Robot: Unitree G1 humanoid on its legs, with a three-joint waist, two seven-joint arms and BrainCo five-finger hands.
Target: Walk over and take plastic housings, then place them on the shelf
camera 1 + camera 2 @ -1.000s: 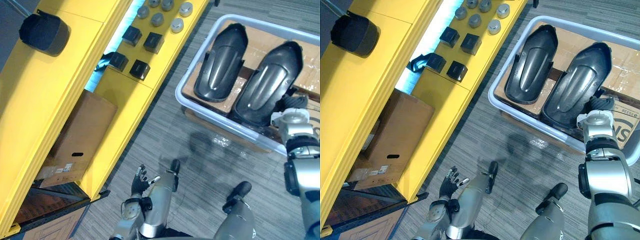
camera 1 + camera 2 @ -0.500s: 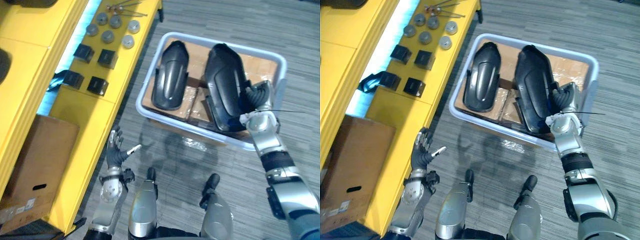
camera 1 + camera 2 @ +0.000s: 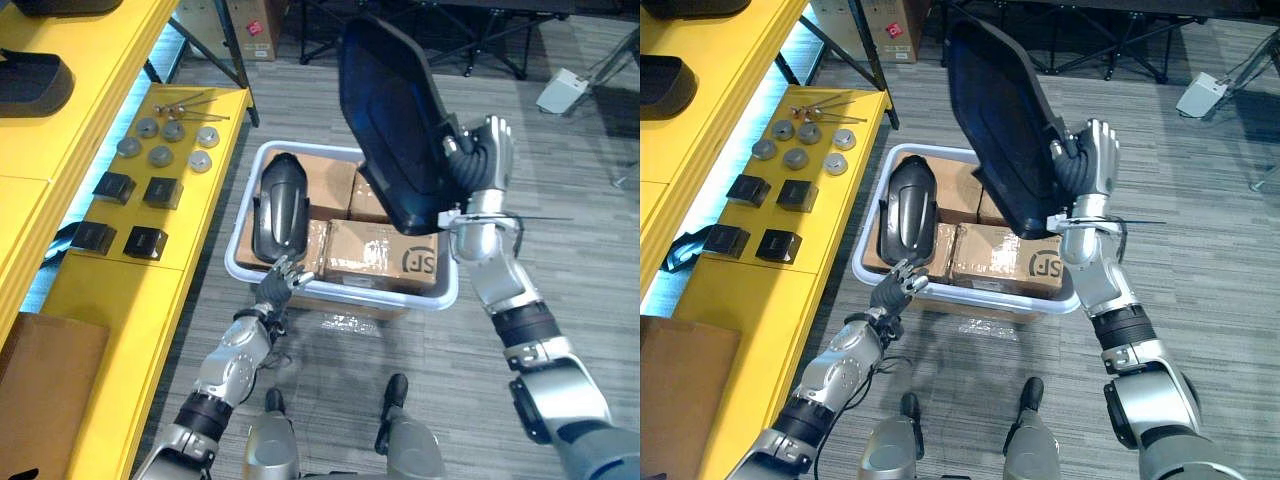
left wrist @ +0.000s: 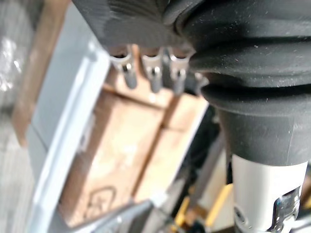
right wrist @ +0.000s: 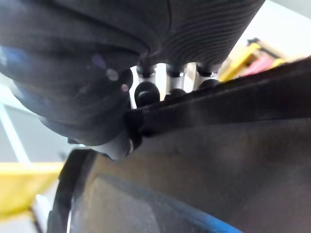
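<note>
1. Grey carpet (image 3: 560, 200) covers the floor. A yellow shelf (image 3: 110, 290) runs along the robot's left, and a pale bin (image 3: 350, 297) stands on the carpet just beside it.
2. The right hand (image 3: 480, 165) is clenched on the edge of the lifted housing (image 3: 395, 130), a long black plastic shell held high above the bin and tilted. In the right wrist view its fingers (image 5: 176, 80) hook over the shell's rim.
3. A second housing (image 3: 277, 205) lies in the bin on top of cardboard boxes (image 3: 375, 250), at the end nearest the shelf.
4. The left hand (image 3: 282, 280) is at the bin's near rim, just below that second housing. Its fingers are relaxed and hold nothing, and whether they touch the rim I cannot tell.
5. On the shelf's lower level sit small black blocks (image 3: 112, 187) and round discs (image 3: 160, 155). A dark moulded part (image 3: 30, 80) rests on an upper level, but I cannot tell whether it is a housing.
6. As I judge it, the walk to the bin is done and the first pick is made. One housing is clear of the bin but not yet over the shelf.
7. Left to do: carry the lifted housing across to the shelf and set it down. Then take the second housing and place it too.
</note>
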